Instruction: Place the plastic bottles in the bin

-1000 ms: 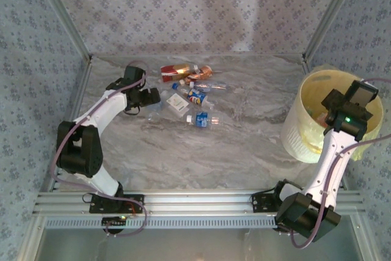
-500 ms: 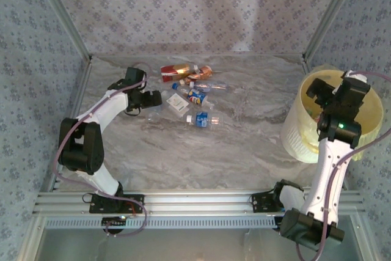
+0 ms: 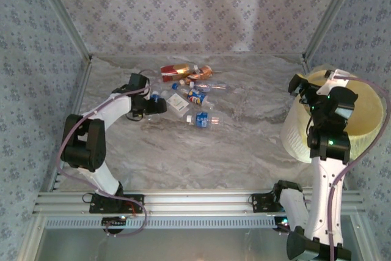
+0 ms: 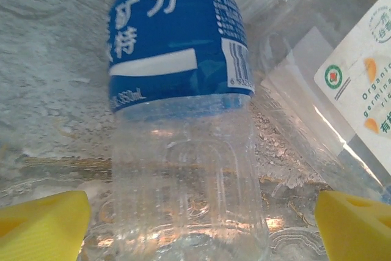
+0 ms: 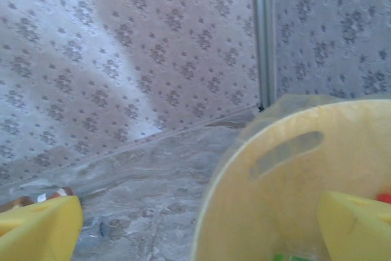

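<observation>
– Fingers on the left gripper: how do they stand?

– Spread wide, one yellow pad on each side of a clear bottle with a blue label. Neither pad touches it, so nothing is gripped yet.

– And the right gripper?

– Spread as well, and empty. It hangs at the rim of the bin, on the side of the rim that faces the bottles.

– Where does the blue-labelled one lie from the bin?

– Well apart from it, flat on the marble table. It's among the other plastic bottles, at the end of that cluster farthest from the bin.

– Which step is this, then?

– The grasp itself, I'd say. One bottle is about to be picked up, and several more wait on the table.

– What does closing call for?

– A gentle squeeze on the ribbed body below the label, because thin plastic will probably buckle or slip. A white-labelled bottle lies just beside it on the bin-ward side, so that pad must slide between the two. After that comes a lift and a long carry toward the bin.
</observation>
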Controlling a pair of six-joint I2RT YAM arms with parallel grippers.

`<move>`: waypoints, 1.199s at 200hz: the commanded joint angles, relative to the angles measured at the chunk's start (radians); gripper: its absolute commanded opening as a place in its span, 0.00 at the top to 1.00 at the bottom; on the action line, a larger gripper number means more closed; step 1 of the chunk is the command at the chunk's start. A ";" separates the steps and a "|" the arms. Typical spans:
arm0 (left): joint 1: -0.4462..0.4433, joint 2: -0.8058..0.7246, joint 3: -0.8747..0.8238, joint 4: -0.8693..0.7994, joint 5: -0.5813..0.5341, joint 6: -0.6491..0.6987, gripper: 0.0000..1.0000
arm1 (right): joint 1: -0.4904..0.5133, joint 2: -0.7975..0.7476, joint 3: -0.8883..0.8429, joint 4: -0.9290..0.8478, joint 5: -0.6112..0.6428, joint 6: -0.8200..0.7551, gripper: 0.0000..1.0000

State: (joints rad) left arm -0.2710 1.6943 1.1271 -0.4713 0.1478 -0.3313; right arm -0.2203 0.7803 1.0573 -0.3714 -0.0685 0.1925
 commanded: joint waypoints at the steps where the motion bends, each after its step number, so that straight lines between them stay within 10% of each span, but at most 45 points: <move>1: -0.032 0.017 -0.024 0.024 0.021 0.037 0.08 | 0.022 -0.008 -0.006 0.069 -0.008 0.016 0.00; 88: -0.042 0.029 -0.076 0.079 -0.099 -0.010 0.19 | 0.170 0.014 -0.017 0.097 -0.122 0.049 0.00; 161: -0.016 -0.135 -0.230 0.344 0.080 -0.179 0.02 | 0.360 0.064 0.001 0.099 0.018 -0.050 0.00; 240: 0.016 -0.045 -0.232 0.398 0.009 -0.395 0.02 | 0.475 0.118 0.018 0.097 0.110 -0.119 0.00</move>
State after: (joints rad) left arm -0.2611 1.5887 0.8677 -0.0727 0.1715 -0.6586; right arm 0.2295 0.8944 1.0386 -0.2832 -0.0120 0.1173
